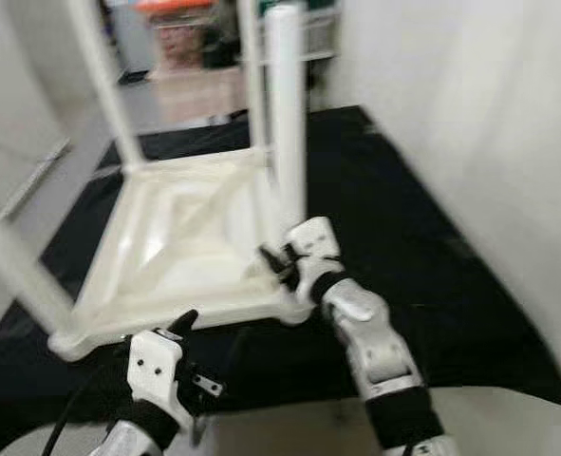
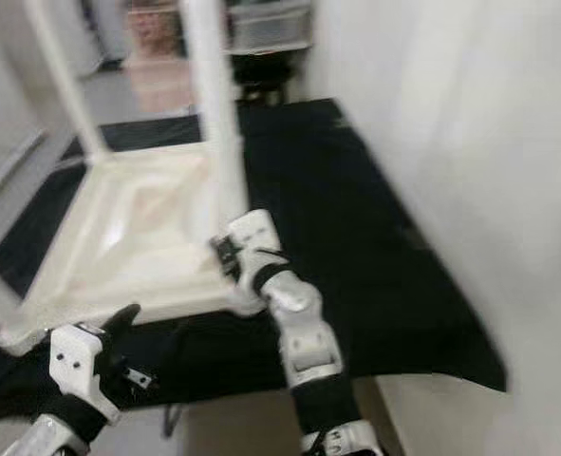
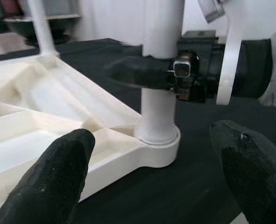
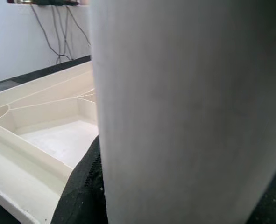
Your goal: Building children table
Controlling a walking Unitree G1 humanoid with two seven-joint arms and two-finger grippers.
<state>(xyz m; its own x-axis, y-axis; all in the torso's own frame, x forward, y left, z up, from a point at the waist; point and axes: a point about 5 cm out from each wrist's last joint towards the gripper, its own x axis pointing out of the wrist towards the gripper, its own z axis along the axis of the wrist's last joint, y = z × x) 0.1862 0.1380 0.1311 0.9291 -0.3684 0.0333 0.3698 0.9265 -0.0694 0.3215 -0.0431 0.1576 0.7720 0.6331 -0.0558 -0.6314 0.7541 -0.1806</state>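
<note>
White plastic tabletop (image 1: 180, 252) lies upside down on black mat (image 1: 422, 247). Right gripper (image 1: 282, 261) clenches upright white round leg (image 1: 286, 123) at near corner socket; left gripper (image 1: 180, 328) spread, just beside edge.

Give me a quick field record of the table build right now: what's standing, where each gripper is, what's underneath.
workpiece: white table top, lying upside down, ribbed underside facing up
surface: black mat on a work table
near-right leg: white leg, upright in its corner socket
other legs: three more stand in the other corners
right gripper: shut on the near-right leg, low down by the socket
left gripper: open, at the top's near edge, holding nothing
image quality: head views blurred
</note>
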